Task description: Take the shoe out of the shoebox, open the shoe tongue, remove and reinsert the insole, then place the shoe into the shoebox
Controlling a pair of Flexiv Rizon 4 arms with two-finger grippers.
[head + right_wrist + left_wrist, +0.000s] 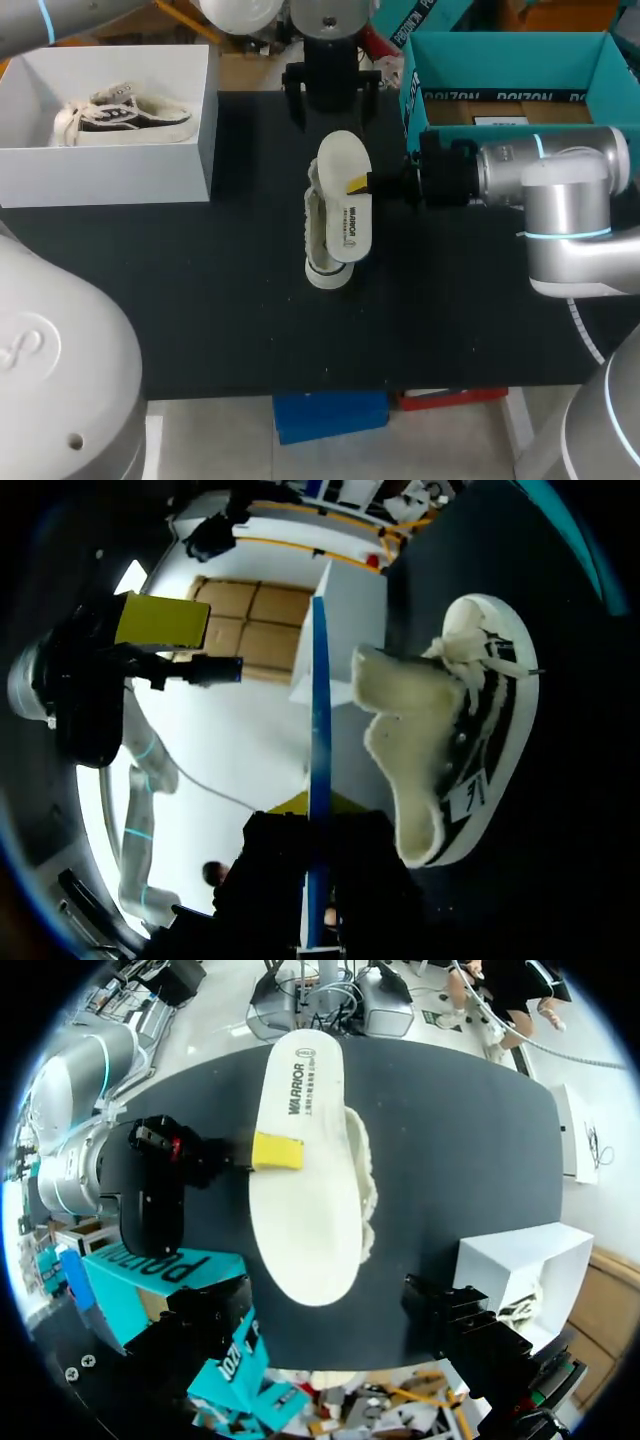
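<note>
1. Left gripper (331, 98): fingers apart, empty, beyond shoe's far end.
2. Shoe (316, 230): on its side mid-table, long axis running away from robot.
3. Insole (345, 195): just above shoe, parallel to it.
4. Right gripper (362, 184): clamped on insole's edge; nearer, so likely does the reinsertion.

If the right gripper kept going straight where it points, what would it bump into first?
Probably the white shoebox's side wall. The right gripper, fingers shut on the insole, points across the table toward that box. Height is hard to judge, so it might pass above.
</note>
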